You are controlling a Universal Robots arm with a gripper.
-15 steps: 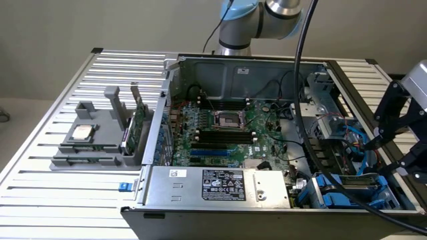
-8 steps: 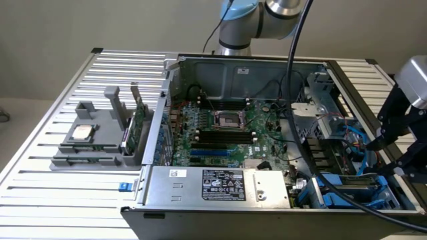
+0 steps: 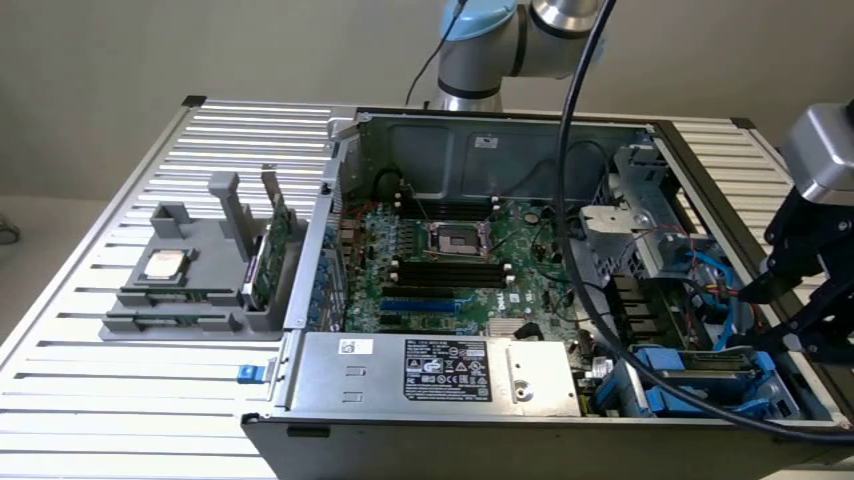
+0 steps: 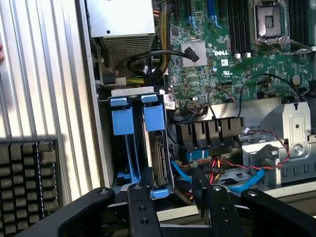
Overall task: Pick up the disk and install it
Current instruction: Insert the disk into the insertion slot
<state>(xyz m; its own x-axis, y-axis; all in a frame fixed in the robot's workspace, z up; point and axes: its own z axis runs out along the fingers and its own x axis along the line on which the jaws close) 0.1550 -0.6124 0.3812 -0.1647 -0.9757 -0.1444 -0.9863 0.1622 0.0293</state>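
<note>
The open computer case (image 3: 441, 155) sits on the slatted metal table (image 3: 120, 400), its motherboard (image 3: 454, 275) exposed. The disk (image 3: 701, 362) stands on edge in its blue carrier in the drive bay at the case's near corner, on the exterior view's right, just beside the power supply (image 3: 441, 370). In the wrist view the disk (image 4: 160, 153) is seated in the bay next to a second blue carrier (image 4: 123, 123) that looks empty.

The gripper (image 3: 798, 310) hangs over the case's edge on the exterior view's right, above the drive bay and apart from the disk. In the wrist view the gripper (image 4: 177, 188) is partly spread: its two black fingers (image 4: 143, 212) stand apart and have hold of nothing.

On the exterior view's left, well apart from the case, a grey holder (image 3: 174, 310) carries a small silver chip (image 3: 164, 264) and a green card (image 3: 274, 265) standing on edge.
</note>
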